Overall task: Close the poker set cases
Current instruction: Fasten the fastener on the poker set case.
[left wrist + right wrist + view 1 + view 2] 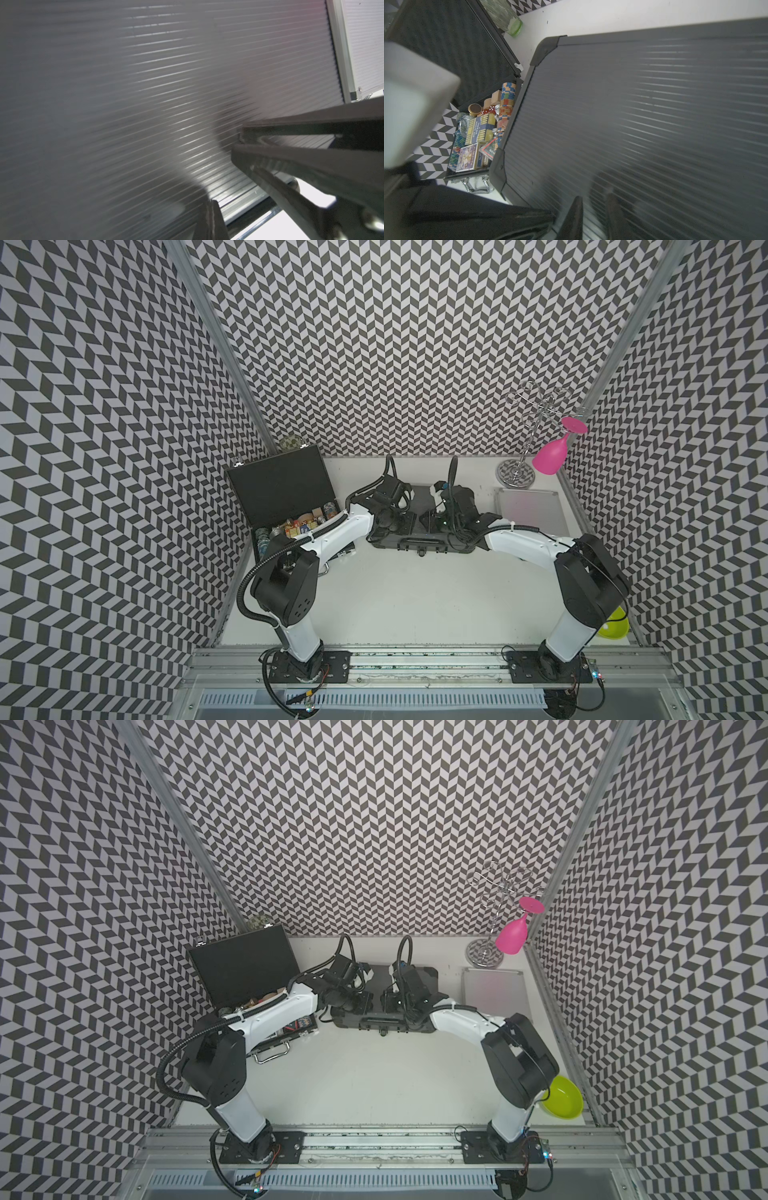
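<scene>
Ribbed grey case [419, 541] shut at the centre of the table [415, 605], both grippers over its lid.
You have the left gripper [209, 209] with jaws pressed together and the right gripper [594, 196] with jaws slightly apart, gripping nothing; contact with the ribs cannot be judged. Your left arm [332, 531] lies across the open black case [282, 485] at left, whose lid stands up. Silver case [528, 514] lies flat at right, lid down. Behind it, a pink glass [548, 456] hangs on a chrome rack [513, 475].
</scene>
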